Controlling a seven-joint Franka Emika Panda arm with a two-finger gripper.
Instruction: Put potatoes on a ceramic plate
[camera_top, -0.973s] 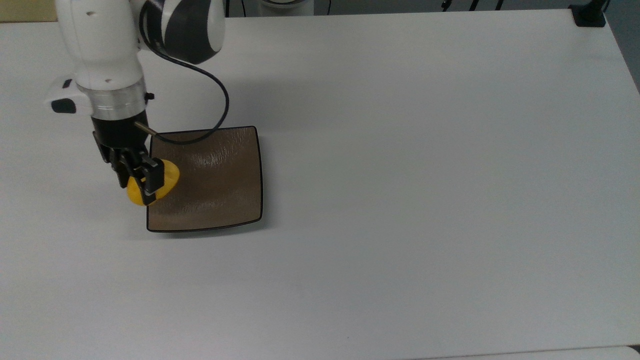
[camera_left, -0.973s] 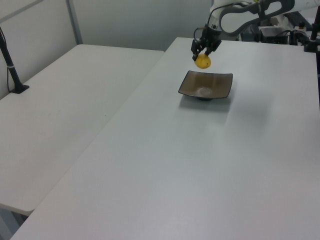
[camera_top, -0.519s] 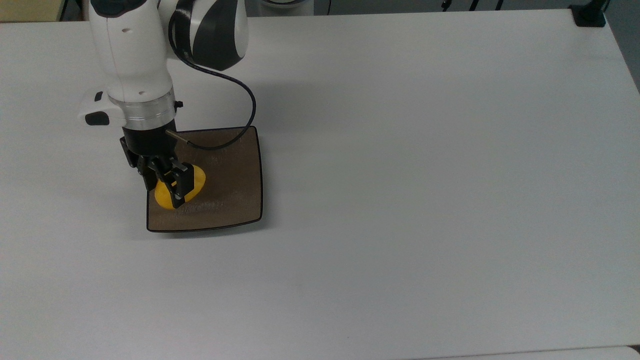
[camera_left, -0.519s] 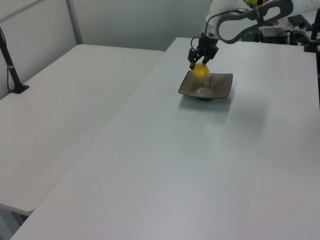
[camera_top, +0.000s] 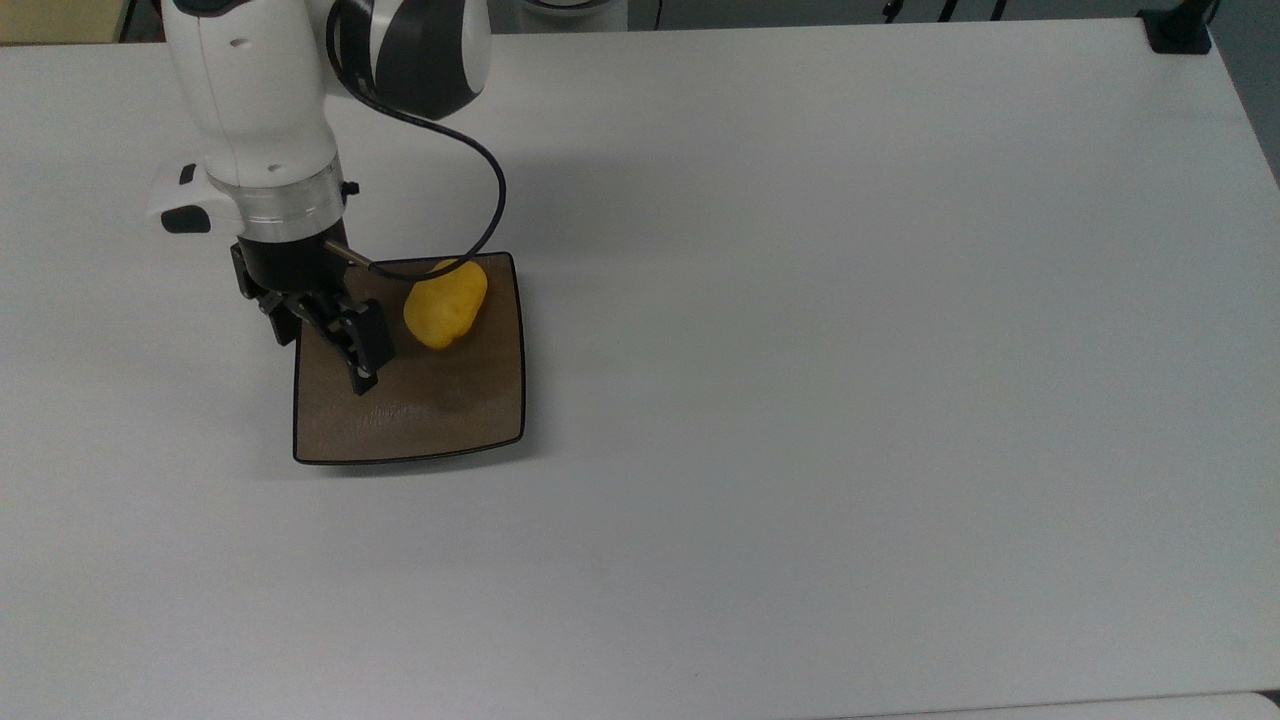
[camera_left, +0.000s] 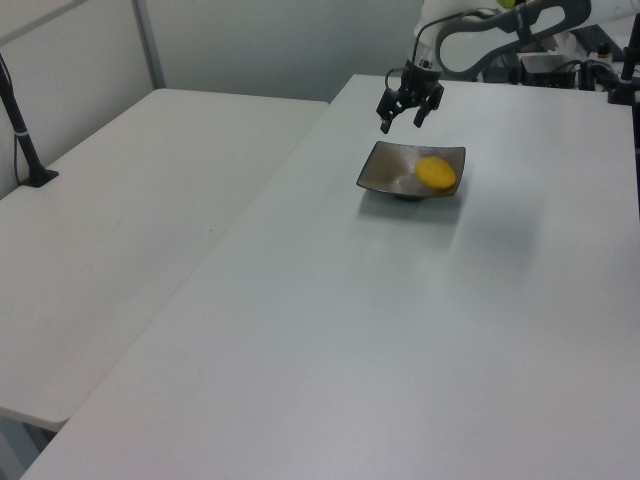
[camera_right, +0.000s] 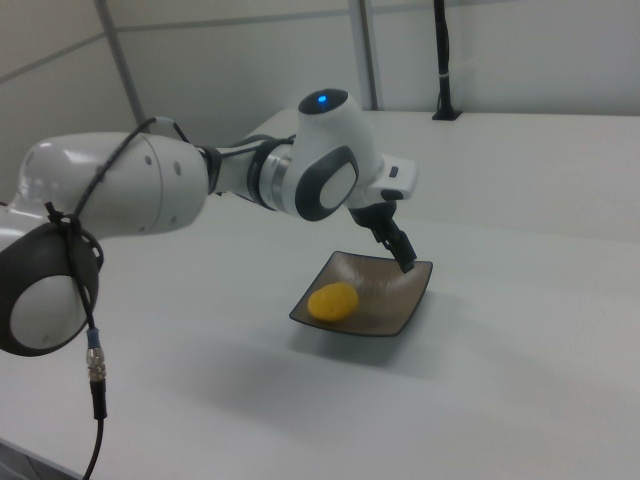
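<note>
The yellow potato (camera_top: 445, 303) lies free on the square brown ceramic plate (camera_top: 440, 400), near the plate's upper right corner in the top view. It rests on the plate's right half (camera_left: 435, 172) in the left view and on its left half (camera_right: 333, 300) in the right view. My gripper (camera_top: 325, 352) hangs open above the plate's left part in the top view, nothing between its fingers. In the left view the gripper (camera_left: 401, 122) is above the plate's (camera_left: 385, 172) far left corner. In the right view one black finger (camera_right: 402, 252) points down at the plate's (camera_right: 400, 300) far edge.
The plate stands on a wide white table (camera_top: 850, 350). A black cable (camera_top: 490, 210) loops from the wrist over the plate's top edge. A black clamp (camera_top: 1180, 30) sits at the table's top right corner. A second white table (camera_left: 130, 200) with a black post (camera_left: 20, 120) adjoins.
The gripper carried the potato over the plate, opened and let it go. The potato now lies towards the top view's upper right of the plate, and the gripper has pulled back slightly.
</note>
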